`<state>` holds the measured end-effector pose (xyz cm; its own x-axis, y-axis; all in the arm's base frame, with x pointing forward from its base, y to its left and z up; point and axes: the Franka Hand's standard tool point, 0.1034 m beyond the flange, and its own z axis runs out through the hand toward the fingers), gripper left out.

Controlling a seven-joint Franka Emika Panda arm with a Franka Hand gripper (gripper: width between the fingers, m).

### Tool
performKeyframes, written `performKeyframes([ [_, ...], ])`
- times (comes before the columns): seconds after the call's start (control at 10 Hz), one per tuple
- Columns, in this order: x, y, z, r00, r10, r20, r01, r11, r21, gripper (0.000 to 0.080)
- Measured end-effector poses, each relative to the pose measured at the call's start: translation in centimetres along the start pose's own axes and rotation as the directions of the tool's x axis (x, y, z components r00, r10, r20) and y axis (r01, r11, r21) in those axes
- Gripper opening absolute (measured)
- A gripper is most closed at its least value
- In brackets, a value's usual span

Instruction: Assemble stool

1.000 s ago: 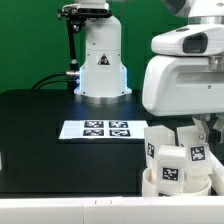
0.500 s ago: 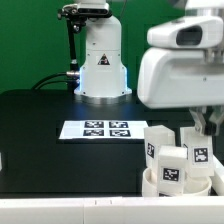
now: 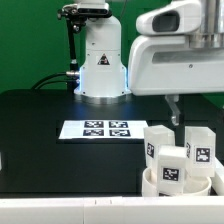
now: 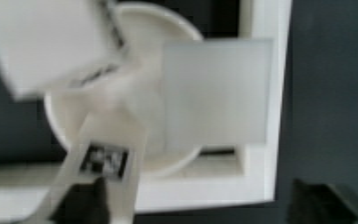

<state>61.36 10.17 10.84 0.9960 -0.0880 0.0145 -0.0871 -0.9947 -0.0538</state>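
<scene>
Three chunky legs point(image 3: 168, 160) stand in the round seat point(image 3: 150, 183), just beside the marker board point(image 3: 97, 129). Hand point(image 3: 173, 112) hangs above them; its spread I cannot tell. Rigid, light, slippery plastic: grip flat sides.

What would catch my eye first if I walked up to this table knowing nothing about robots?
Probably the big white robot arm looming at the upper part of the exterior view's right, its pincer hanging above the parts. Below it, near the front edge, chunky white legs with black-and-white tags stand in a round white seat. On the dark table lies the marker board with its printed squares.
</scene>
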Motion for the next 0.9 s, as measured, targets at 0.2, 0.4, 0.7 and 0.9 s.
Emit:
performKeyframes([
  [0.2, -0.6, -0.4, 1.3, 0.999, 0.043, -0.007, -0.043, 0.999, -0.003, 0.0637],
  [0.4, -1.0, -0.5, 2.8, 0.998, 0.055, 0.002, -0.055, 0.998, -0.029, 0.0647],
  [0.7, -0.8, -0.4, 3.1, 0.999, 0.051, 0.002, -0.050, 0.998, -0.039, 0.0649],
  [0.9, -0.8, -0.3, 3.2, 0.998, 0.068, 0.002, -0.068, 0.997, -0.039, 0.0504],
])
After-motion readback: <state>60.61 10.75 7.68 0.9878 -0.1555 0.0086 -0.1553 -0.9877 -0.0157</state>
